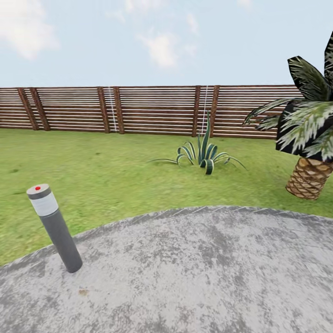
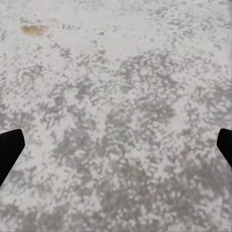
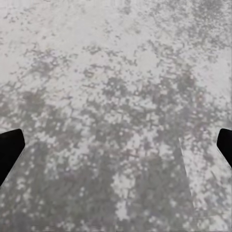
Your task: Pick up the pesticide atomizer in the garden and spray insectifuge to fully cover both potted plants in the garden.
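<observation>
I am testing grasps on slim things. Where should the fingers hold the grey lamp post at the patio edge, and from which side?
Probably the dark shaft of the post, below its white band: it is round and even, so a level grip across it should sit well. Come from the patio side, where the ground is flat. In the head view the top leans left.

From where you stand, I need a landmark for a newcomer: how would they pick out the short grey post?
Find the round grey paved patio bordered by lawn. On its left edge, near the grass, stands the grey post, leaning slightly. Unlike the spiky plant and palm, it has a white band and a red dot on top.
</observation>
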Tool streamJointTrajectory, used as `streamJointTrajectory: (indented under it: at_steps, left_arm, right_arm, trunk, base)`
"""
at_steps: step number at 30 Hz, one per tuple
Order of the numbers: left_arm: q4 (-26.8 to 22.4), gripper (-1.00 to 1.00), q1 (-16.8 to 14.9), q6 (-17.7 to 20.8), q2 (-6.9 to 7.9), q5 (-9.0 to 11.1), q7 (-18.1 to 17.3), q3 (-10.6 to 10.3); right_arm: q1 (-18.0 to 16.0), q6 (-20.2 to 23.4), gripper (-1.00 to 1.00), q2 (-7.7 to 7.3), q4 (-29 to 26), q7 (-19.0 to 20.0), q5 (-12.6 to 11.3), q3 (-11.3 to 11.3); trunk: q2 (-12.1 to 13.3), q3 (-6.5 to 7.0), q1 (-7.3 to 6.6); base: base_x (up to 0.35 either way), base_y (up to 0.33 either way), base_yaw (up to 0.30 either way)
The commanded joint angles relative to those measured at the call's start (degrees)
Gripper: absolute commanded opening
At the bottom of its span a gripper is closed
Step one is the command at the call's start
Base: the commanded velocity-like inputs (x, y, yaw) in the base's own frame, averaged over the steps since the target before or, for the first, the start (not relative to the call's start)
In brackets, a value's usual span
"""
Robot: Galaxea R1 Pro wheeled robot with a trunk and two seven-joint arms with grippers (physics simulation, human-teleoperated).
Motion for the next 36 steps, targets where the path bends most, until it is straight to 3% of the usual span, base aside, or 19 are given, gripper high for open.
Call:
streamJointTrajectory:
  at_steps: [1, 25, 36]
  left_arm:
    - [0.04, 1.00, -0.03, -0.18, -0.01, 0.05, 0.02, 0.08]
    - [0.04, 1.00, -0.03, -0.18, 0.00, 0.05, 0.02, 0.08]
    - [0.04, 1.00, -0.03, -0.18, -0.01, -0.04, 0.02, 0.08]
  right_arm:
    - [-0.03, -0.15, 1.00, -0.01, 0.04, 0.01, 0.04, 0.02]
    - [-0.03, -0.21, 1.00, -0.01, 0.05, 0.01, 0.02, 0.02]
    - [-0.03, -0.27, 1.00, -0.01, 0.05, 0.01, -0.03, 0.02]
  trunk:
    - [-0.02, -0.05, 0.02]
    - [-0.02, -0.05, 0.02]
    - [-0.02, -0.05, 0.02]
  base:
    - [0.337, 0.000, 0.000]
    - [0.338, 0.000, 0.003]
    - [0.338, 0.000, 0.163]
